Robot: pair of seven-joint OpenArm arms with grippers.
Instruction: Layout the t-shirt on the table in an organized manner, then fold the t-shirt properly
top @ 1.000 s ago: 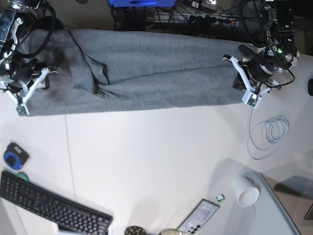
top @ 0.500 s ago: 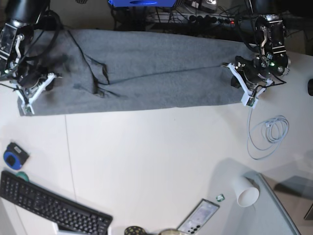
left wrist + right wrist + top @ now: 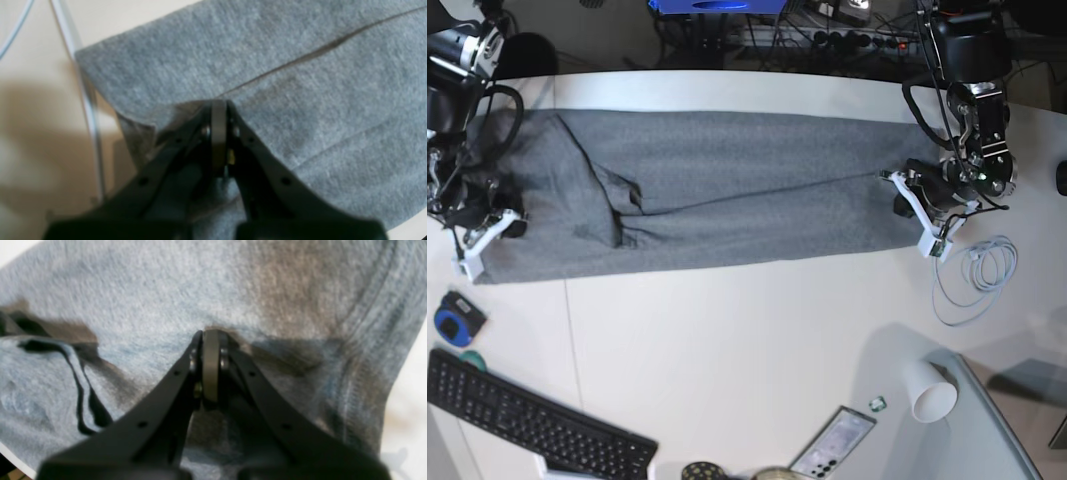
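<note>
The heather-grey t-shirt [image 3: 727,190] lies as a long folded band across the far half of the white table [image 3: 747,340]. A sleeve fold shows near its left end. My left gripper [image 3: 907,205] is shut on the t-shirt's right end; in the left wrist view [image 3: 218,110] its jaws are pressed together on the cloth [image 3: 300,83] beside a seam. My right gripper [image 3: 497,225] is shut on the t-shirt's left end; in the right wrist view [image 3: 210,340] its jaws pinch the cloth [image 3: 133,300] near a stitched hem.
A coiled white cable [image 3: 977,275] lies right of the t-shirt. A paper cup [image 3: 930,392], a grey-glass panel [image 3: 997,430] and a phone [image 3: 832,445] sit at the front right. A black keyboard [image 3: 527,425] and a blue tape measure [image 3: 457,318] sit at the front left.
Both grippers have pulled the t-shirt toward the front of the table. The band of white table behind the shirt has come into view.
</note>
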